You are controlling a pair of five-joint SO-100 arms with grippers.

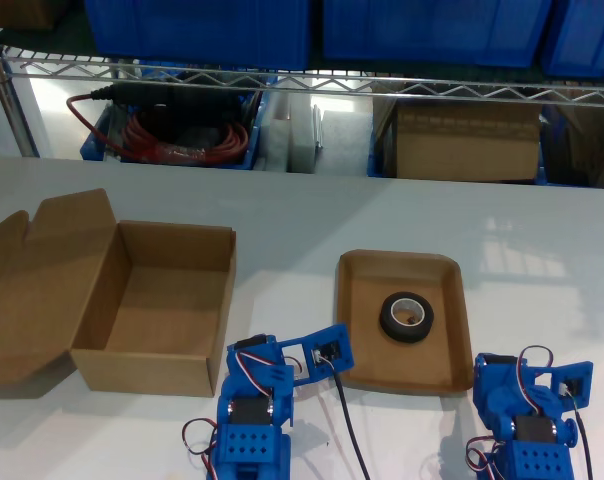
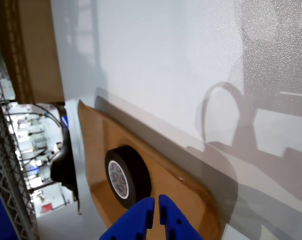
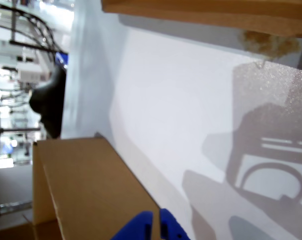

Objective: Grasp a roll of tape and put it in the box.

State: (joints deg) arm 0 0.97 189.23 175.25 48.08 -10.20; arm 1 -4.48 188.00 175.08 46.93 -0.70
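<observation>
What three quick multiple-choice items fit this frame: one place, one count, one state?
1. Where is the roll of tape?
A. on the bare table
B. in the shallow tray
C. on the wire shelf

2. How many rolls of tape show?
A. one
B. two
C. three

3. The box is:
A. open, flap folded back
B. closed
C. tipped on its side

Answers: 1 B, the roll lies flat inside the tray; 2 A, only one black ring is visible; 3 A, the bare inside of the box shows.

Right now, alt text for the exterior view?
A black roll of tape lies in a shallow brown tray on a white table; an open cardboard box stands on the exterior view's left, two blue arms at the bottom edge.
</observation>
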